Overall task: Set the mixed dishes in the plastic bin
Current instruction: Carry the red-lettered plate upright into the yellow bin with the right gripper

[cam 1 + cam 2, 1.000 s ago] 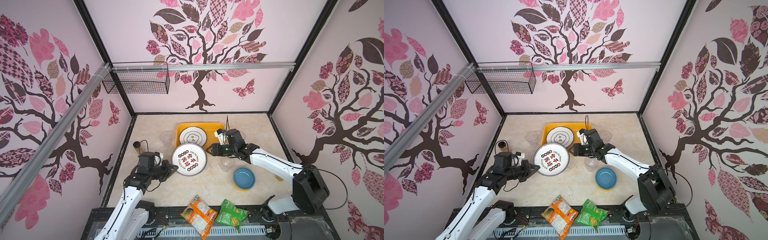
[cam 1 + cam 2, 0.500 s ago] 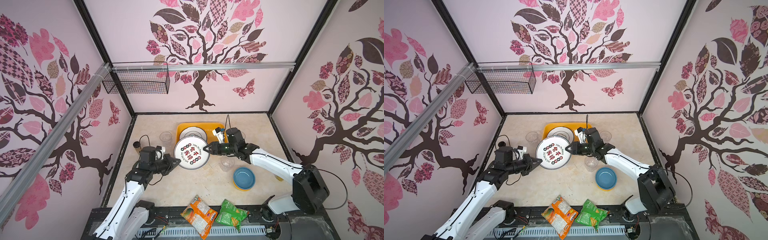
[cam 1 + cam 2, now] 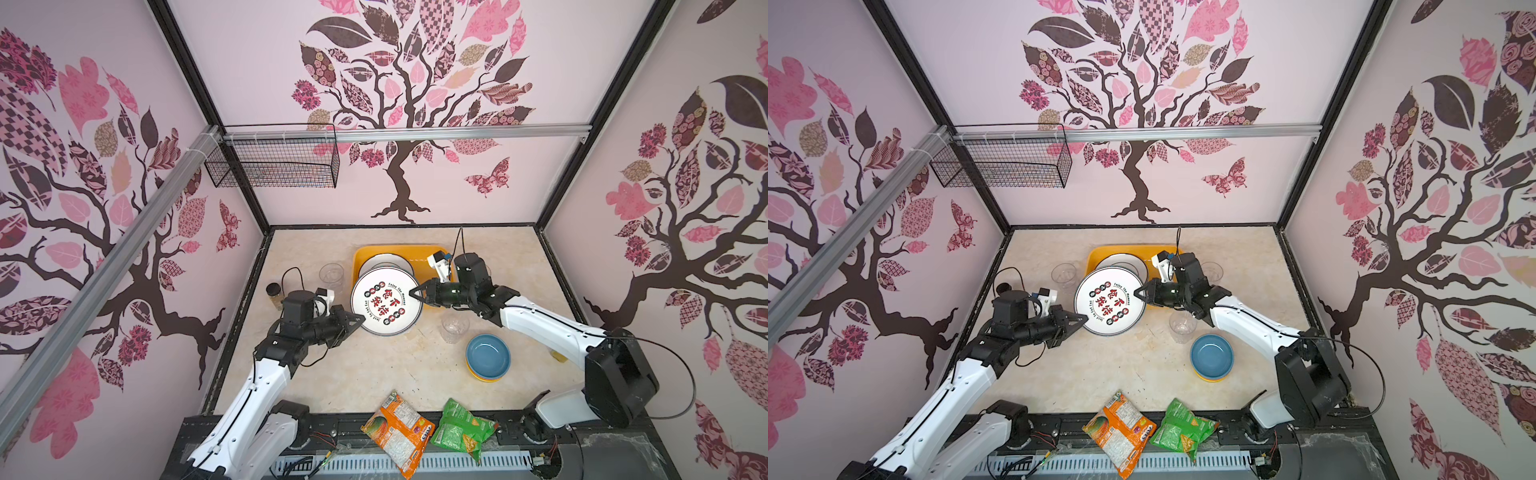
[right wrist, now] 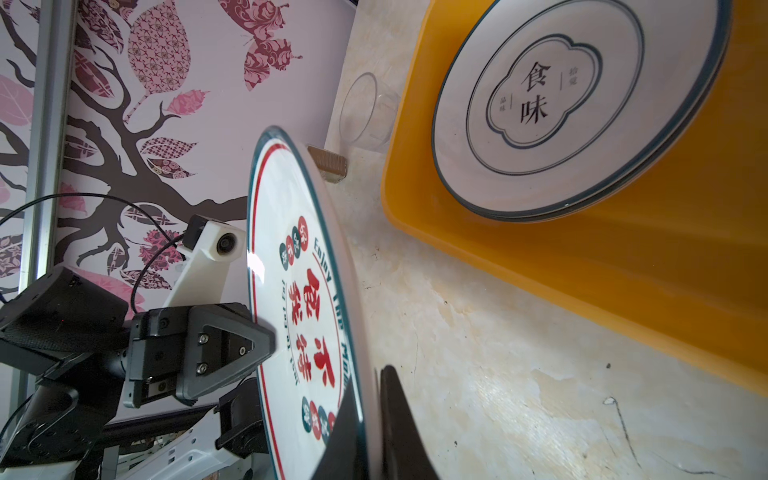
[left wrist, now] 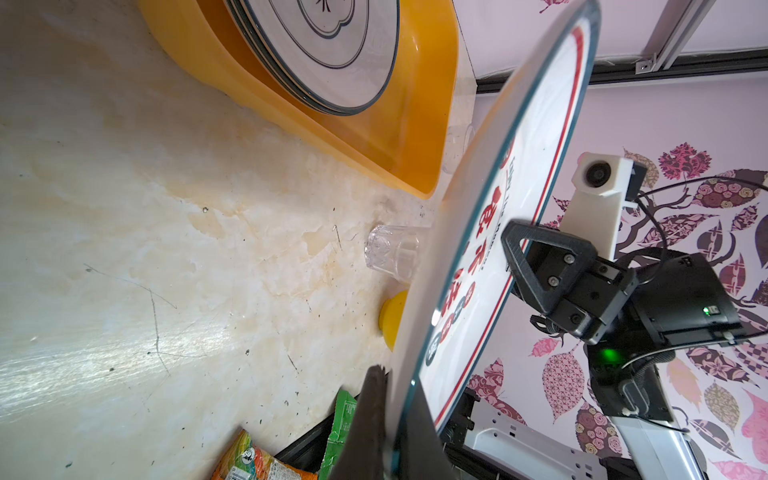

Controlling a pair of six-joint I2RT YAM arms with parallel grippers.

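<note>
Top views, held plate: the round white plate with red-black characters (image 3: 386,301) is lifted at mid-table, face up and slightly tilted. Its far edge overlaps the bin's near rim in both top views.
Top views, left gripper (image 3: 360,319): clamped on the plate's near-left rim.
Top views, right gripper (image 3: 414,293): closed on the plate's right rim, opposite the left one.
Top views, bin: the shallow yellow-orange plastic bin (image 3: 359,257) sits far centre and holds white plates with dark green rims (image 3: 384,262).
Top views, loose dishes: one clear plastic cup (image 3: 331,274) stands left of the bin and a second clear cup (image 3: 454,328) near-right of the held plate. A round blue bowl (image 3: 487,355) is stacked on a yellow-orange bowl (image 3: 482,377), further near-right.
Top views, other things: an orange snack bag (image 3: 397,432) and a green snack bag (image 3: 461,428) lie at the near edge. A small dark-lidded jar (image 3: 273,293) stands at the left.
Left wrist, grip: the plate shows edge-on, with the left gripper's fingers (image 5: 370,415) on both faces of its rim. The right gripper presses the printed face at the far rim.
Left wrist, background: the bin with its green-rimmed plates, the second clear cup, and a yellow bowl half hidden behind the plate.
Right wrist, grip: the right gripper's fingers (image 4: 395,424) pinch the rim between them, and the left gripper bites the opposite edge.
Right wrist, unclear: a ribbed brown object (image 4: 328,164) behind the plate, possibly the jar.
</note>
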